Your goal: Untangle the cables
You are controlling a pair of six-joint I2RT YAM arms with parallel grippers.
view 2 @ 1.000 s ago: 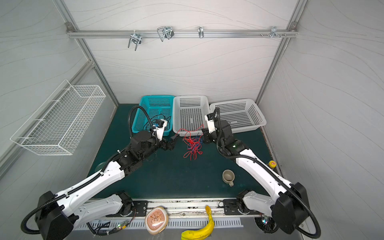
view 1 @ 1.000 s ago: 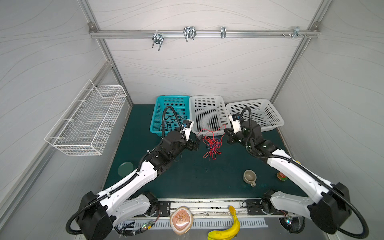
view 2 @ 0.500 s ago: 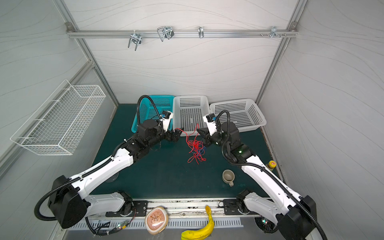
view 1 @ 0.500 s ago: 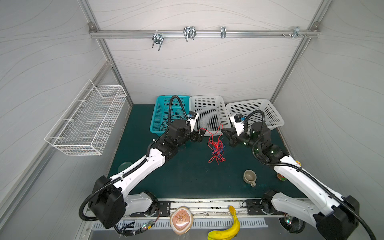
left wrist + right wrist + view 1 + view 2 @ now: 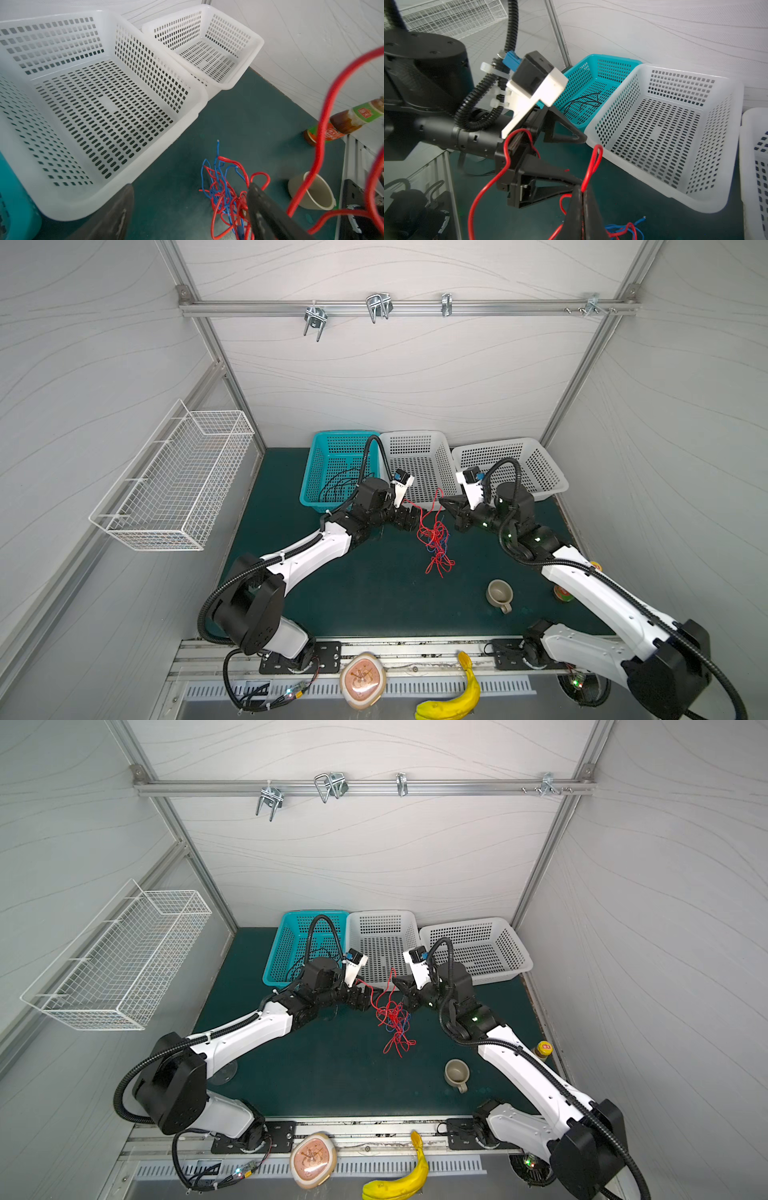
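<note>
**Right claw on a red strand, left claw open at the knot**

I had the right gripper (image 5: 582, 199) closed tight on a red strand (image 5: 592, 164), which looped up from between its tips in the right wrist view. The left gripper (image 5: 581, 160) faced it with its jaws spread wide and nothing clamped between them. A slack red loop lay draped over its body, but that was no grip. In the left wrist view one of its fingers (image 5: 268, 209) sat right against the knot.

The cables (image 5: 434, 537) were one red-and-blue tangle between the two grippers, just in front of the middle white basket (image 5: 415, 448). Their loose red ends trailed over the green mat (image 5: 374, 593) toward the mug (image 5: 498, 595) without reaching it. I could not tell how much of the bunch rested on the mat and how much hung from the held strand. A few black wires (image 5: 583, 101) lay in the teal basket (image 5: 612, 68).

I judged that I was midway through working a single red strand free, with most of the untangling left to do. The next move called for the left claw to close on the body of the knot, or on a different wire low down. Then the arms had to draw apart slowly. I reckoned the draped loop might snag on the left claw, so I wanted it cleared first.
</note>
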